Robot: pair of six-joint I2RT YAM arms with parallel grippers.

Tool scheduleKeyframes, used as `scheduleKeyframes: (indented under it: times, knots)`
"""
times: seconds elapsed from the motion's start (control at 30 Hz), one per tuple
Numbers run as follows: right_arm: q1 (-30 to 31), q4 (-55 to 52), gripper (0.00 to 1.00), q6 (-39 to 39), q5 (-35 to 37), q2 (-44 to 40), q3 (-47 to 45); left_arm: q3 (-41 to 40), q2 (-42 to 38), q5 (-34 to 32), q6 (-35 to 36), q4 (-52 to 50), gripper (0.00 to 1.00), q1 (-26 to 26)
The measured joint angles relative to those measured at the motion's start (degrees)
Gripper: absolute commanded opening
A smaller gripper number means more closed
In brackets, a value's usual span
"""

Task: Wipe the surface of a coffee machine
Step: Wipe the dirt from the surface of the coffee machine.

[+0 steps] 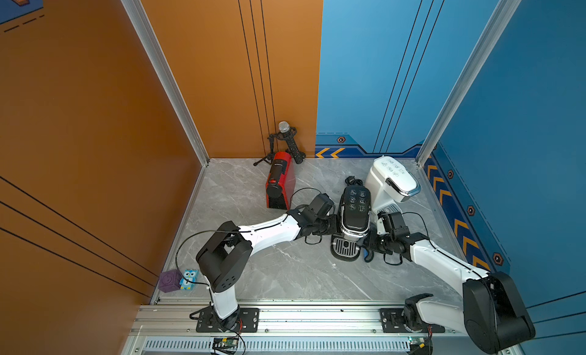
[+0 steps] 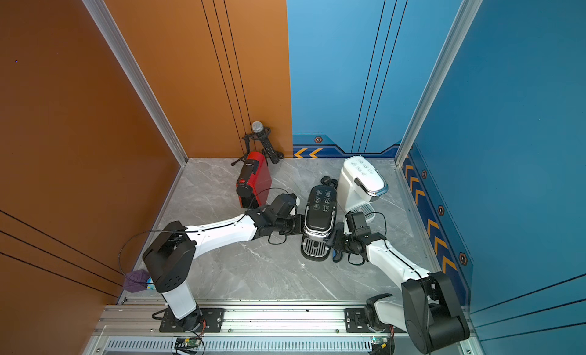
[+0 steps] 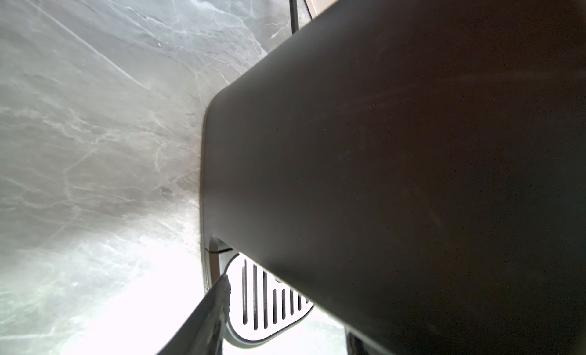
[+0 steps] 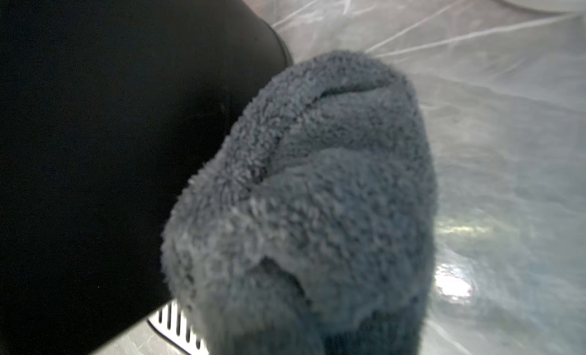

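A black coffee machine (image 1: 355, 210) (image 2: 320, 207) stands mid-table, its slotted drip tray (image 1: 345, 247) facing the front. My left gripper (image 1: 335, 225) rests against the machine's left side. In the left wrist view the dark wall (image 3: 396, 163) fills most of the frame; one finger (image 3: 209, 318) shows beside the tray and the other is hidden. My right gripper (image 1: 364, 242) is shut on a fluffy blue-grey cloth (image 4: 317, 195) (image 1: 367, 256). The cloth is pressed to the machine's right side (image 4: 95, 147), low near the tray, and it covers the jaws.
A red coffee machine (image 1: 280, 182) stands back left and a white one (image 1: 393, 179) back right, close behind the black one. A microphone on a tripod (image 1: 285, 137) is by the back wall. A purple cube (image 1: 169, 280) and an owl toy (image 1: 189, 278) sit front left.
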Motion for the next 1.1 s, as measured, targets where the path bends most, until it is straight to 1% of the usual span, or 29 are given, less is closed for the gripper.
scheduleKeyframes:
  times: [0.1, 0.2, 0.3, 0.37, 0.43, 0.53, 0.6, 0.67, 0.8, 0.9, 1.0, 1.1]
  knots:
    - [0.4, -2.8, 0.11, -0.1, 0.7, -1.8, 1.5, 0.0, 0.0, 0.0, 0.2, 0.0, 0.56, 0.0]
    - [-0.8, -7.7, 0.12, -0.9, 0.8, -6.2, 5.9, -0.4, -0.4, 0.0, 0.2, 0.1, 0.56, 0.0]
    - [-4.4, -10.7, 0.12, -2.8, -0.4, -9.2, 13.5, -1.2, -1.3, 0.0, 0.2, 0.3, 0.56, 0.0]
    - [-7.1, -11.4, 0.12, -4.3, -1.7, -9.3, 20.3, -1.6, -2.0, 0.0, 0.2, 0.4, 0.56, 0.0]
    - [-8.6, -11.9, 0.13, -5.8, -2.8, -8.3, 26.2, -1.6, -2.6, 0.0, 0.2, 0.5, 0.56, 0.0]
    - [-9.1, -12.0, 0.13, -7.4, -4.0, -5.9, 32.6, -1.8, -3.2, 0.0, 0.2, 0.6, 0.56, 0.0]
    - [-9.1, -12.1, 0.13, -8.1, -4.9, -3.5, 35.0, -2.6, -4.1, -0.2, 0.1, 0.7, 0.53, 0.0]
    - [-9.1, -12.3, 0.13, -8.6, -5.3, -0.1, 37.0, -4.0, -5.7, -0.5, 0.0, 0.6, 0.52, -0.3]
    - [-9.1, -12.4, 0.13, -8.7, -6.0, 9.0, 40.4, -7.8, -11.0, -1.6, -0.1, 0.3, 0.52, -1.5]
    - [-9.0, -12.4, 0.13, -8.7, -6.3, 15.3, 43.1, -12.1, -16.1, -1.7, -0.1, 0.2, 0.52, -2.4]
    - [-8.4, -12.4, 0.13, -8.7, -6.3, 19.6, 45.5, -15.9, -19.6, -1.7, 0.0, -0.1, 0.53, -4.3]
    - [-8.0, -12.3, 0.13, -8.7, -6.3, 21.4, 47.1, -18.3, -20.5, -2.2, 0.2, -0.5, 0.53, -8.3]
